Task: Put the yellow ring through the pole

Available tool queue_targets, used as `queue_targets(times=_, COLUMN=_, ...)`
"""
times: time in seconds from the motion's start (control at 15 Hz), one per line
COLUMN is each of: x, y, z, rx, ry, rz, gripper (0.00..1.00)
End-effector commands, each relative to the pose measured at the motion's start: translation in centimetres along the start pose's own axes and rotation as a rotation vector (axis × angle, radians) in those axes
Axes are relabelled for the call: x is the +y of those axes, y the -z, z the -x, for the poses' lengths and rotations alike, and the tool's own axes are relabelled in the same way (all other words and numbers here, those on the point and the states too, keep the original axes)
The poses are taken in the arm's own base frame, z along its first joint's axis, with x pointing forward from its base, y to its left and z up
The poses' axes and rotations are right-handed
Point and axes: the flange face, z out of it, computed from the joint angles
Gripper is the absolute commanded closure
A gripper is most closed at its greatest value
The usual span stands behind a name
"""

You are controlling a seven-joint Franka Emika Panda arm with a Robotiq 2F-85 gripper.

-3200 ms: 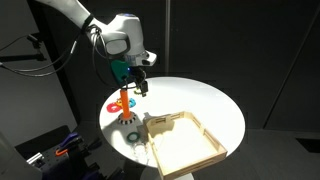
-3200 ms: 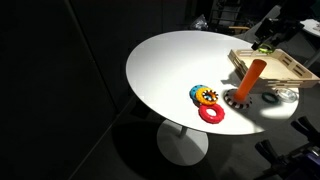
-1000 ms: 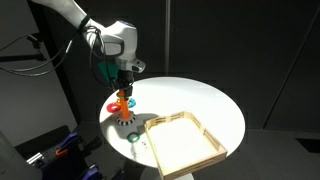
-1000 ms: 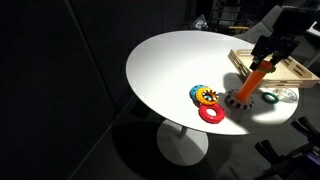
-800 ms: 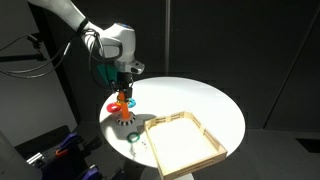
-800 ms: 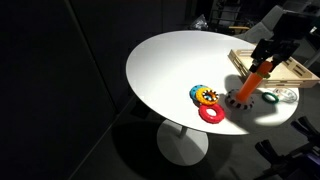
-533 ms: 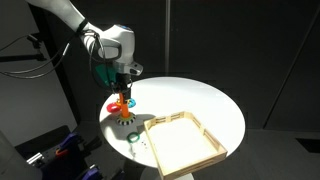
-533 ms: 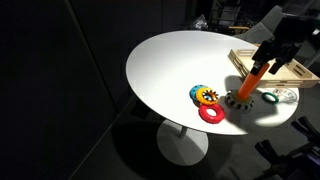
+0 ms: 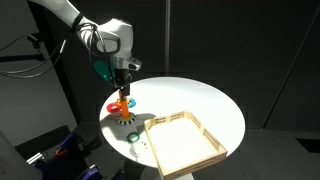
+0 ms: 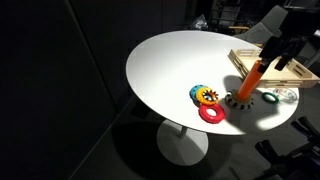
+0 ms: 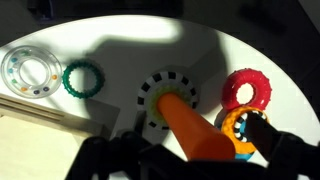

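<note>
The orange pole stands upright near the table's edge, seen in both exterior views. In the wrist view a yellow ring lies round its foot, inside a black-and-white ring. My gripper hangs at the pole's top with its dark fingers spread wide on either side of it. It also shows in both exterior views.
A red ring and an orange ring stacked on a blue one lie beside the pole. On its other side are a green ring and a clear ring. The wooden tray stands close by.
My gripper has moved over to the pole's top. The pole and the loose rings on the table have stayed where they were.
</note>
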Motion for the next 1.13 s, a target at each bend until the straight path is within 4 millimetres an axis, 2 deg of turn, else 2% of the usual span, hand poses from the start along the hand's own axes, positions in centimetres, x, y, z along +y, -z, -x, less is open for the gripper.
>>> queue_targets(times=0.0, x=0.1, y=3.1, z=0.2, rx=0.053, ry=0.035, rz=0.044, gripper=0.00)
queue_targets(times=0.27, x=0.4, y=5.8, z=0.2, rx=0.101, ry=0.054, rz=0.102, gripper=0.00)
queue_targets(times=0.6, x=1.0, y=8.1, z=0.3, rx=0.144, ry=0.062, rz=0.176, gripper=0.00)
queue_targets(times=0.73, x=1.2, y=8.5, z=0.4, rx=0.140, ry=0.059, rz=0.178, gripper=0.00)
queue_targets(times=0.8, x=1.0, y=7.3, z=0.1, rx=0.144, ry=0.077, rz=0.164, gripper=0.00)
queue_targets(times=1.07, x=1.1, y=7.7, z=0.3, rx=0.142, ry=0.073, rz=0.164, gripper=0.00)
